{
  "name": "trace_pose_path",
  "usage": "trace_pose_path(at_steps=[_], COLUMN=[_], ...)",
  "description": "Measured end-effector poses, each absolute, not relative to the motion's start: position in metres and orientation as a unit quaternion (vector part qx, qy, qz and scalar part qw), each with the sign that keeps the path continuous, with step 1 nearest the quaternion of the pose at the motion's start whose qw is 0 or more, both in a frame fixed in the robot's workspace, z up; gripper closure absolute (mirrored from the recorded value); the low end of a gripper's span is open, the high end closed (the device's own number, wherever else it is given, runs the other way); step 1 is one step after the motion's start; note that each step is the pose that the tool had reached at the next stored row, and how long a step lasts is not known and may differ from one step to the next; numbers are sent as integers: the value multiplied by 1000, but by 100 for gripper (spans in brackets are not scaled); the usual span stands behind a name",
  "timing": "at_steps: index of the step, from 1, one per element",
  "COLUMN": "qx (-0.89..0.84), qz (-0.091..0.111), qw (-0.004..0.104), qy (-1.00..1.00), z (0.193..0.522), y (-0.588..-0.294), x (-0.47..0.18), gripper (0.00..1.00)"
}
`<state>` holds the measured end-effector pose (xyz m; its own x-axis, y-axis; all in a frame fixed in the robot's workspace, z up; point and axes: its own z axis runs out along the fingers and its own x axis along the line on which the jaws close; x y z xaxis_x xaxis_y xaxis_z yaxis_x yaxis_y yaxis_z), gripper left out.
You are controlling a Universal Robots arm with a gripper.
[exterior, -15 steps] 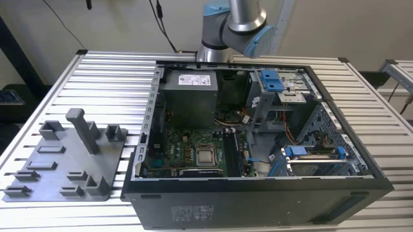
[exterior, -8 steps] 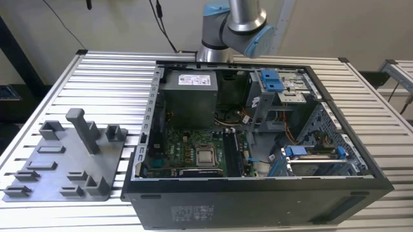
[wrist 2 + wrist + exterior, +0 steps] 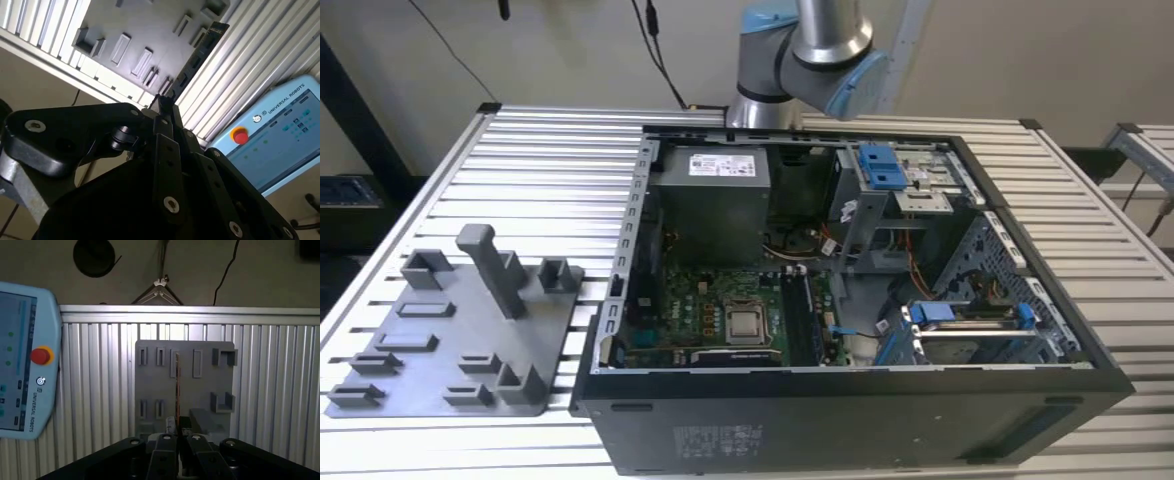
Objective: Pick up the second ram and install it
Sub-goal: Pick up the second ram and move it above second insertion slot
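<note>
The second ram (image 3: 195,60) is a long, thin dark stick with a small pale label at its far end. My gripper (image 3: 164,100) is shut on its near end in the second wrist view. In the first wrist view the ram (image 3: 177,385) shows edge-on, rising from the gripper (image 3: 178,432), with the grey holder tray (image 3: 205,390) far behind it. The ram hangs well clear of the tray (image 3: 150,30). In the exterior view the arm (image 3: 801,45) leaves the picture above the open computer case (image 3: 854,410), whose green motherboard (image 3: 720,300) lies exposed.
The holder tray (image 3: 440,340) with upright posts lies on the slatted metal table (image 3: 520,170), at the exterior view's left of the case. A pale blue teach pendant (image 3: 280,135) with a red stop button (image 3: 40,356) lies beside the table. Cables hang behind.
</note>
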<state>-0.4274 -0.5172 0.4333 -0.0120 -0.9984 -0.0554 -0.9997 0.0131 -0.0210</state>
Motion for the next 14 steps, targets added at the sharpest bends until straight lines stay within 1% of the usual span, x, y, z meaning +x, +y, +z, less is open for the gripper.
trace_pose_path(at_steps=[14], qx=[-702], qz=[20], qw=[19], qy=[711], z=[433], y=[-517], x=[-364], gripper=[86])
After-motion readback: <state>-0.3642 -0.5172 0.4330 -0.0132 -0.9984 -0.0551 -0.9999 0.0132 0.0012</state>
